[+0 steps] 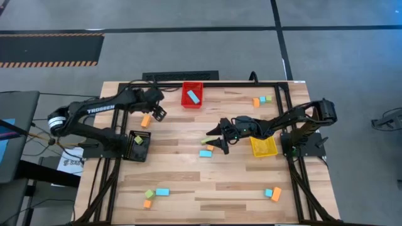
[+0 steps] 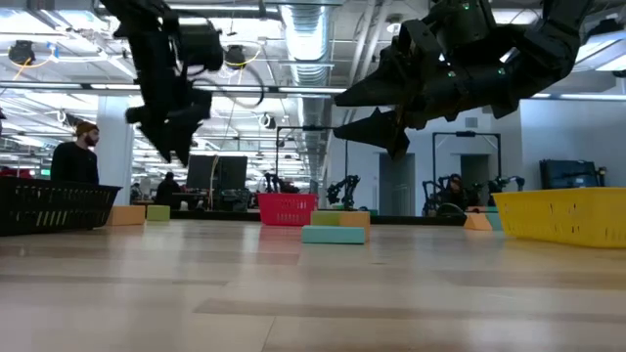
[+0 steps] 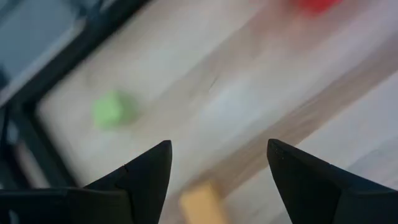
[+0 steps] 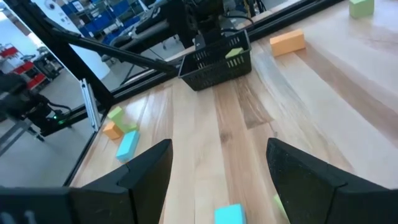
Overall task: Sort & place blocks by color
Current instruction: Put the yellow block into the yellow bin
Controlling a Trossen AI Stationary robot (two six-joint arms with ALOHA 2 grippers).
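Small blue, orange and green blocks lie scattered on the wooden table. My left gripper (image 1: 157, 113) (image 3: 217, 162) hangs open near the far left, just above an orange block (image 1: 146, 120) (image 3: 202, 202); a green block (image 3: 111, 110) lies beyond it. My right gripper (image 1: 215, 139) (image 4: 217, 162) stands open at mid-table, fingers pointing toward the table's left, over a blue block (image 1: 205, 153) (image 4: 229, 214), with a green block (image 1: 207, 139) and an orange block (image 1: 213, 148) beside it. One blue block (image 1: 193, 96) lies in the red bin (image 1: 192, 103).
A black bin (image 1: 139, 150) holding a green block stands at the left, a yellow bin (image 1: 264, 147) at the right. Block clusters lie at the far right (image 1: 262, 100), near left (image 1: 156, 196) and near right (image 1: 272, 193). A black frame edges the table.
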